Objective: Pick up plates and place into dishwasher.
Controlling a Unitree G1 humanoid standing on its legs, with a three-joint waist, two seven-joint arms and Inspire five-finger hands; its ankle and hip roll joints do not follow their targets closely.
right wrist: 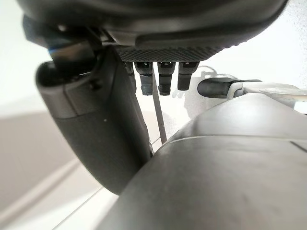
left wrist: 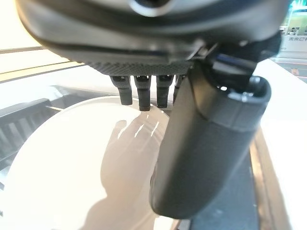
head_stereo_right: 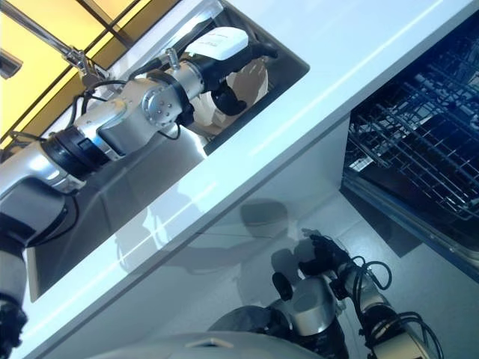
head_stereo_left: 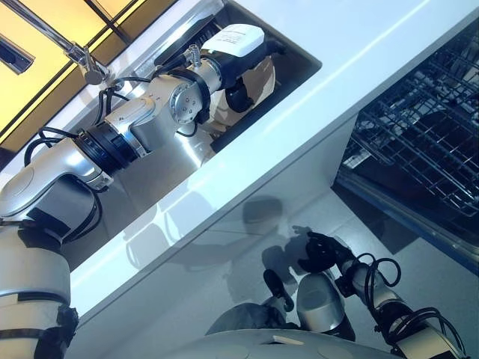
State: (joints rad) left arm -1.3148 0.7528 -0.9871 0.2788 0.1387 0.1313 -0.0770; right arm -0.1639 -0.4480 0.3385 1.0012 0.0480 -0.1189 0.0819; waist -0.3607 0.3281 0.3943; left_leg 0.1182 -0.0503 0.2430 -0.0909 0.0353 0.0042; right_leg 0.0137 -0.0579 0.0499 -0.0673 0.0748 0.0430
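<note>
Left eye view: left hand point(head_stereo_left: 243, 78) reached down into the stainless sink point(head_stereo_left: 161, 176), set against a pale plate point(head_stereo_left: 263, 81) standing on edge at the sink's far end. Left wrist view, from close by: plate point(left wrist: 81, 167) broad and cream-white past the dark fingers point(left wrist: 144, 93), thumb point(left wrist: 211, 153) thick in front and laid across the plate's rim; fingers reaching straight toward the plate's face, thumb on the opposite side, but hand open and not pinched on the rim as far as can be judged, though actual contact of the fingertips cannot be told. Faucet point(head_stereo_left: 56, 37) slanting over the sink from the far side, in front of the yellow-lit window point(head_stereo_left: 45, 82). White countertop point(head_stereo_left: 359, 52) running along the sink and on over the dishwasher. Dishwasher rack point(head_stereo_left: 426, 134) pulled out beside the counter, dark wire grid showing, well apart from the plate. Right hand point(head_stereo_left: 320, 253) hanging low beside the white cabinet front point(head_stereo_left: 224, 254), away from sink and rack, holding nothing; in the right wrist view, fingers point(right wrist: 163, 76) extended straight and thumb point(right wrist: 96, 124) standing apart from them.
</note>
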